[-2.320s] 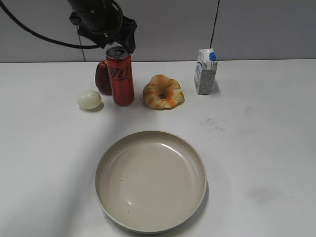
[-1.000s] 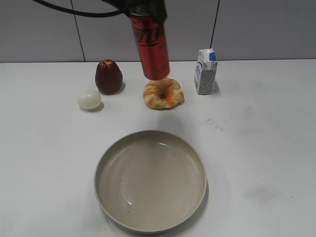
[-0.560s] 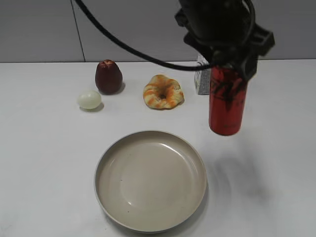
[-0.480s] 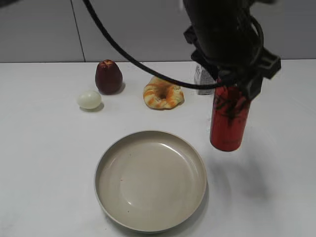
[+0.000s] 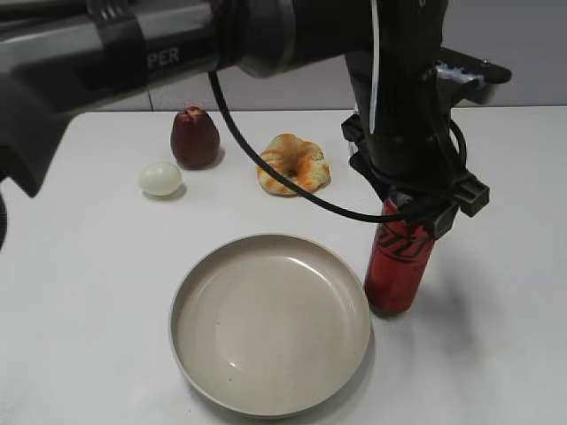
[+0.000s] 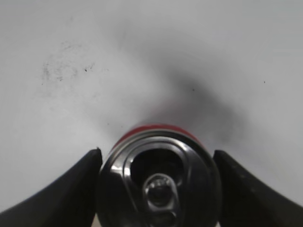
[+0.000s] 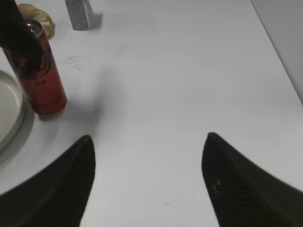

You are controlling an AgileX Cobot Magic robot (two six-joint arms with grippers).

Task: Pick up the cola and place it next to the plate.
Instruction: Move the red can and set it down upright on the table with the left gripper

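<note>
Exterior view is showing the cola (image 5: 399,266) standing upright just beside the plate (image 5: 270,323), at about three o'clock from the dish, its base appearing to be resting on the white table (image 5: 89,292). The left gripper (image 5: 425,208) is reaching across from the left and clamping the can near its top; in the left wrist view its two dark fingers (image 6: 71,189) are pressing against both sides of the can's silver pull-tab top (no gap showing on either side). The right gripper (image 7: 147,156) is hanging spread wide with nothing between its fingers, over bare table at roughly four o'clock from the can. Farther back, a ring-shaped pastry (image 5: 293,165) is lying at twelve o'clock from the plate, with a dark red fruit (image 5: 195,138) and a pale egg (image 5: 160,178) at about eleven. A small carton (image 7: 78,13) is standing beyond the can.
</note>
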